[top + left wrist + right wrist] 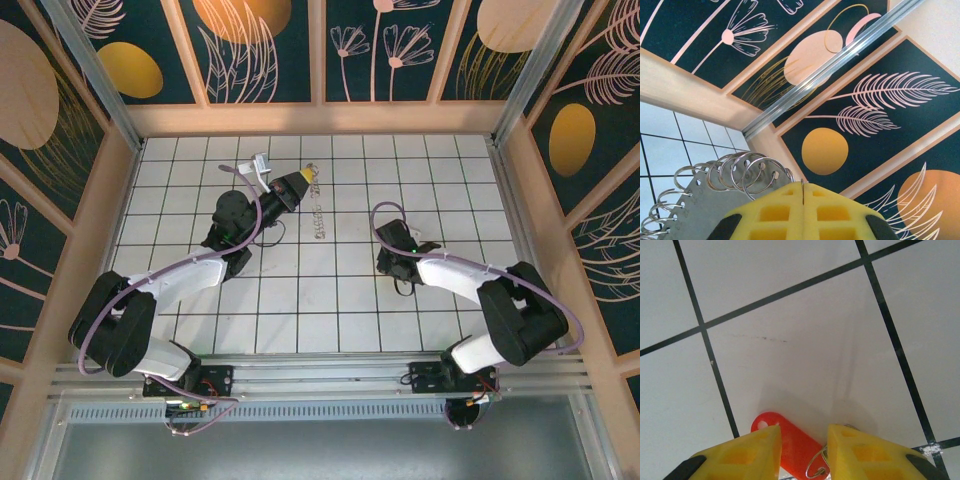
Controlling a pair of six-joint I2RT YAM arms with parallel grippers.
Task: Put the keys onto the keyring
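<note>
**Left claw closed at the keyring; right claw open astride the key**

Top view: the left claw (298,185) reaches to the back centre of the bench (300,320). Its tip is at the upper end of the keyring (318,215), which runs as a thin silvery line toward the near side. The right claw (393,262) points down at the tiles right of centre, well apart from the keyring.

Left wrist view: it gives detail the top view lacks. The left claw (802,187) has its yellow pads pressed together, with a thin metal edge in the seam. The keyring (705,195) is a perforated metal strip carrying a row of split rings, and it fans out just beside the left pad. The claw tilts up toward the patterned wall (865,125).

Right wrist view: the right claw (805,432) stands open. Its two pads are either side of the key (790,445), whose red head lies flat on a tile with a small wire loop at its near end. Whether the pads touch the key cannot be told.

Room: bare tiles separate the two claws. The keyring's upper end is about one tile row short of the back wall rail (320,118).
</note>
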